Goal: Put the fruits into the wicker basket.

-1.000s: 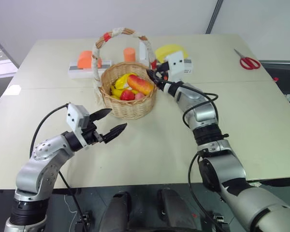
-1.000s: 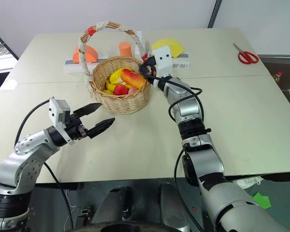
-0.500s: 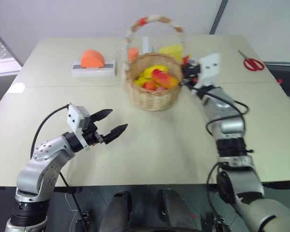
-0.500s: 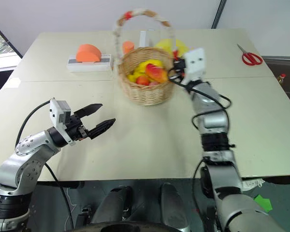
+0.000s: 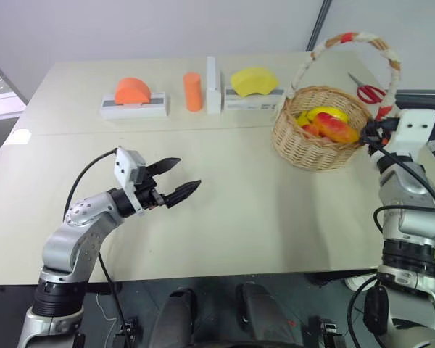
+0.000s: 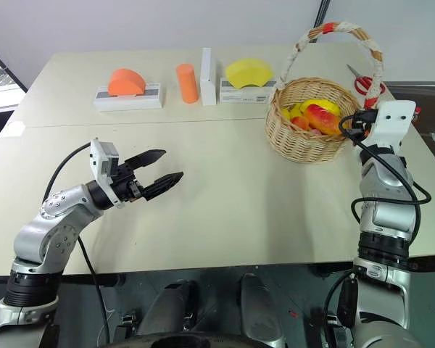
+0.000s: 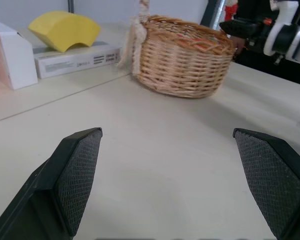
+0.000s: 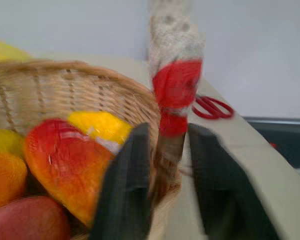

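The round tan wicker basket is sitting near the right edge of the pale matte surface, toward its far right corner, its tall arched handle wrapped in white cord with red bands. Inside it the fruits are lying together: an elongated yellow-red mango with a glossy, lightly cracked skin, a rounder pink-red fruit partly hidden below it, and a small yellow-red piece beside them, among glossy yellow banana shapes.

The right tool is sitting at the basket's rim, its two black fingers straddling the foot of the handle with small gaps showing on either side; the right wrist view is showing this, while the head views are showing just the white wrist block beside the basket. The left tool is hanging wide open over the surface nearer its front left part, gripping nothing; its wrist view is showing diamond-textured pads.

Along the far edge an orange foam half-dome on a white base, an orange foam cylinder and a yellow foam arch are standing in a row, with red-handled scissors at the far right corner.
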### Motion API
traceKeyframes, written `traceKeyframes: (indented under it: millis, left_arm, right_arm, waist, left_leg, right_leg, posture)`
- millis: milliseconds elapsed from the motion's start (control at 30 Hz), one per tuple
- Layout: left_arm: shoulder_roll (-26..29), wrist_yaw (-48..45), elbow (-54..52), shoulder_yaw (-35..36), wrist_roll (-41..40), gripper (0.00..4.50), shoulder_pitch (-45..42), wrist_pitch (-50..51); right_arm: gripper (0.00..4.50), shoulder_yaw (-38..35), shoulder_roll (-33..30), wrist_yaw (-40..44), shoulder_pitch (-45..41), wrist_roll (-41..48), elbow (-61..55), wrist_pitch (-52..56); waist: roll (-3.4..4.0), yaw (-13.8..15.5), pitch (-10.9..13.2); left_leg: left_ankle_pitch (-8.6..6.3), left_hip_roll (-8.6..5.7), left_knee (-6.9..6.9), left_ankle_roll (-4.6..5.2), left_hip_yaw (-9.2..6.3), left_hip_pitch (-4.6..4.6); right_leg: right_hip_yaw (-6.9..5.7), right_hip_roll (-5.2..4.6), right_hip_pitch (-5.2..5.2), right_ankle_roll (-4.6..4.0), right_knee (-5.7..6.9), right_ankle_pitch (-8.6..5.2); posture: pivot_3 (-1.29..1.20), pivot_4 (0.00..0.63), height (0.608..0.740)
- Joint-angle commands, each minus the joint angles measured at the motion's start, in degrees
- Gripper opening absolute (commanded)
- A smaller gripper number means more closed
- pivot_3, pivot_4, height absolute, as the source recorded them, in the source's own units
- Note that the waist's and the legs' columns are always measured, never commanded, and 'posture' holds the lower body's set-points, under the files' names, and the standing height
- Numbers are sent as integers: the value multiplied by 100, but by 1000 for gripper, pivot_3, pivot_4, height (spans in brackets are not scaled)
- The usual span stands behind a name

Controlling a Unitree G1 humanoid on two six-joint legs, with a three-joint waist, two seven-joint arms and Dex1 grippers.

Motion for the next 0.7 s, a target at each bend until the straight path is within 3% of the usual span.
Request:
traceKeyframes:
  millis: [33,67,300,500,700]
  left_arm:
    - [32,-68,-24,65,35,4500,-56,-127]
    - [47,-47,39,90,80,4500,-41,-143]
    - [-8,362,773,451,554,4500,161,-634]
    - [-116,733,1261,669,1010,4500,471,-1239]
    - [-186,1057,1170,779,1141,4500,815,-1294]
  right_arm:
    - [3330,-287,-62,-25,201,201,-701,-97]
    - [3794,-346,-95,102,352,316,-866,-103]
    - [3794,-294,-315,1381,1267,1134,-1892,-143]
    - [3794,1017,-398,2535,1590,1227,-2432,-5]
    - [3794,2194,93,2705,1165,773,-1528,-149]
  waist:
    - [0,11,0]
    - [0,15,0]
    - [2,1,-1]
    - [1,1,-2]
    - [-4,24,-4]
  left_leg:
    - [0,0,0,0,-1,-1]
    - [0,0,0,0,-2,-1]
    - [-1,2,0,1,-4,5]
    - [-1,8,-4,2,-6,46]
    - [-2,3,-4,3,-8,60]
  right_leg:
    - [0,-1,0,0,0,0]
    - [0,-1,0,0,0,0]
    - [0,-1,4,1,0,0]
    - [7,0,36,0,3,-2]
    - [5,-11,57,1,-6,-2]
  posture:
    - [0,150,740]
    - [0,150,740]
    - [0,150,740]
    - [0,150,740]
    - [0,150,740]
